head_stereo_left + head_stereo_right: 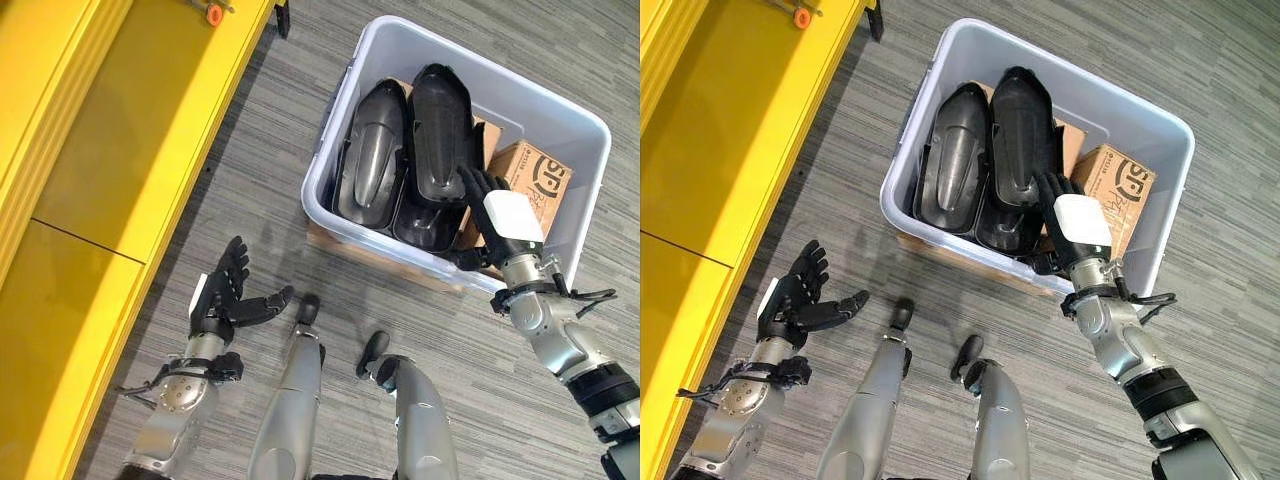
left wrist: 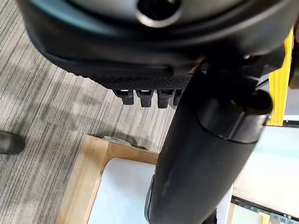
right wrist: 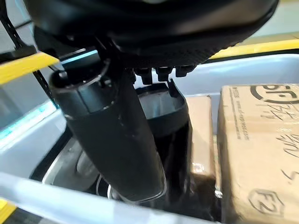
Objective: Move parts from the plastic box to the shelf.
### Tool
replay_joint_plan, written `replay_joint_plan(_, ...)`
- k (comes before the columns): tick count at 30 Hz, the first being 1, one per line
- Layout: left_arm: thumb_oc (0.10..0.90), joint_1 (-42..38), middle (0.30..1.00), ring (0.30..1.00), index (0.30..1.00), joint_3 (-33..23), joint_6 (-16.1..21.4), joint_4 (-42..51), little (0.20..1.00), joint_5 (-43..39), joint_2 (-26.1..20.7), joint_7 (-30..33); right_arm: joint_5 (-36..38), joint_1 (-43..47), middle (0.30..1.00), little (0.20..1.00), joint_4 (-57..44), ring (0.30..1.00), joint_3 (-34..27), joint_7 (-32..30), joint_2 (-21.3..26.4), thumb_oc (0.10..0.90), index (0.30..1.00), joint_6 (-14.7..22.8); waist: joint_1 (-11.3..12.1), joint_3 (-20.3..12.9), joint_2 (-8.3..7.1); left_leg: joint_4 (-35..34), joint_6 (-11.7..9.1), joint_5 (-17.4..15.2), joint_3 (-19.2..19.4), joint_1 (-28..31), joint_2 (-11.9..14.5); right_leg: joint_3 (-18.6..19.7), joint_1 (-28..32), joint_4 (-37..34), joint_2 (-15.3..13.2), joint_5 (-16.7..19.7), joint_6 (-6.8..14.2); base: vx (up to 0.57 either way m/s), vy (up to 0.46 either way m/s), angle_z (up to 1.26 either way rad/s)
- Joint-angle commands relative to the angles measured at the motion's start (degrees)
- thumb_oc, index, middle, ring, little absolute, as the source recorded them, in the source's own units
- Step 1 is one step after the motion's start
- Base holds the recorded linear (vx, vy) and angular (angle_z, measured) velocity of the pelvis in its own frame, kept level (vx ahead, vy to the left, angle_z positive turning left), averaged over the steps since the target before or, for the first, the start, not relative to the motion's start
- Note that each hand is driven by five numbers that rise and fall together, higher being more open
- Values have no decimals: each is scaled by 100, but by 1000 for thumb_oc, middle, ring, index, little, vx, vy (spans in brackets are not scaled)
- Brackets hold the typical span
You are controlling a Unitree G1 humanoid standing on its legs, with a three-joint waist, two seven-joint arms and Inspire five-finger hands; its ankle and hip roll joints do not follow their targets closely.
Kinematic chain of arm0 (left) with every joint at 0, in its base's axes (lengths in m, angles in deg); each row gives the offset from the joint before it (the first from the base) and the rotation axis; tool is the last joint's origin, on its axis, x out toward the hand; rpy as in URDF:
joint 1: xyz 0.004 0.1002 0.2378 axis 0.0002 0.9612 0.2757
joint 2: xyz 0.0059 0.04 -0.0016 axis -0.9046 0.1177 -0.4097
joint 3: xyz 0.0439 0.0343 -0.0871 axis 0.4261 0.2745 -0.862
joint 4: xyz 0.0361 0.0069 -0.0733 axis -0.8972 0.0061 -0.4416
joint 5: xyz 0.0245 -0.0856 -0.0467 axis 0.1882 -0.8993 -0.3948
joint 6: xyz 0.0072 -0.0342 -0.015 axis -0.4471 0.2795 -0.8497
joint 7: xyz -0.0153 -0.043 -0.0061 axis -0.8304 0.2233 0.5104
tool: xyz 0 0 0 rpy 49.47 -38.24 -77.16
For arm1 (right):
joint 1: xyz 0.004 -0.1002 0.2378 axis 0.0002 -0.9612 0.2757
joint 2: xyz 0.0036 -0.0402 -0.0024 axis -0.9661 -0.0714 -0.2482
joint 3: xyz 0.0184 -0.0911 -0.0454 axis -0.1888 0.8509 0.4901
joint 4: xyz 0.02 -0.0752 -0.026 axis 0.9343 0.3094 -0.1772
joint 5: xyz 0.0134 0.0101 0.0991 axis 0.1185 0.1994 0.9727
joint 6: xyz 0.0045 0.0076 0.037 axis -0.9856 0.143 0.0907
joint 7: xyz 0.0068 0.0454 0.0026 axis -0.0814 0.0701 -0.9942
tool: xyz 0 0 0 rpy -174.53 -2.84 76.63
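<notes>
Nearest the head camera, the left hand [image 1: 228,290] hovers above the grey carpet [image 1: 250,180] with its palm facing right, fingers straight and spread, thumb out to the side, holding nothing. It sits well apart from the plastic box [image 1: 560,115], between the box and the yellow shelf [image 1: 110,150].

Three black moulded parts [image 1: 440,130] lie inside the plastic box, two side by side and the third under the right one, packed against one another. Each part is elongated; the long axes run roughly parallel, from the box's near wall toward its far wall, with the rounded noses at the far end. The right hand [image 1: 500,215] reaches over the near rim into the box, fingers extended toward the rightmost part. Whether the fingertips touch that part cannot be told. The right wrist view shows the thumb [image 3: 112,144] straight, fingers uncurled and nothing grasped.

A cardboard carton [image 1: 535,175] stands in the box just beside the parts, on the right hand's side. The lower ends of the parts show just inside the near wall. A flat wooden board [image 1: 380,262] shows under the box edge.
</notes>
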Motion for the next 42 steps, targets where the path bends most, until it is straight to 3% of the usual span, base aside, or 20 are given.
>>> replay_joint_plan(1, 900, 222, 1000, 1000, 1000, -256, 386, 686, 1000, 197, -35, 48, -300, 690, 1000, 1000, -162, 1000, -286, -462, 557, 900, 1000, 93, 21, -74, 85, 186, -32, -617, -8, 279, 417, 618, 54, -145, -253, 57, 369, -12, 19, -22)
replay_joint_plan(11, 900, 259, 1000, 1000, 1000, -328, 340, 752, 1000, 218, 72, 90, -459, 827, 1000, 1000, -830, 1000, -609, -575, 800, 900, 1000, 145, -14, -74, 93, 762, 39, -936, 30, 76, 412, 731, -182, 418, -289, -245, 293, 10, -1, -3)
replay_joint_plan(16, 900, 293, 1000, 1000, 1000, -336, 313, 768, 1000, 250, 75, 83, -569, 978, 1000, 1000, -797, 1000, -458, -509, 927, 900, 1000, 112, 7, -74, 91, 831, 51, -968, 31, 7, 403, 743, -255, 517, -303, -299, 278, 16, -6, 1)
replay_joint_plan(33, 900, 299, 1000, 1000, 1000, -276, 342, 734, 1000, 282, 38, 165, -817, 1981, 1000, 1000, -47, 1000, 343, -520, 1280, 900, 1000, -101, 61, -74, 318, 1083, 76, -1011, 135, -493, 306, 925, -903, 971, -404, -462, 191, 3, -4, 2)
replay_joint_plan(42, 900, 325, 1000, 1000, 1000, -258, 343, 712, 1000, 273, 131, 212, -904, 2038, 1000, 1000, -46, 1000, 380, -514, 1319, 900, 1000, -132, 3, -74, 380, 1492, 75, -1178, 223, -775, 283, 1061, -1285, 1405, -400, -702, 117, 0, -10, -5)
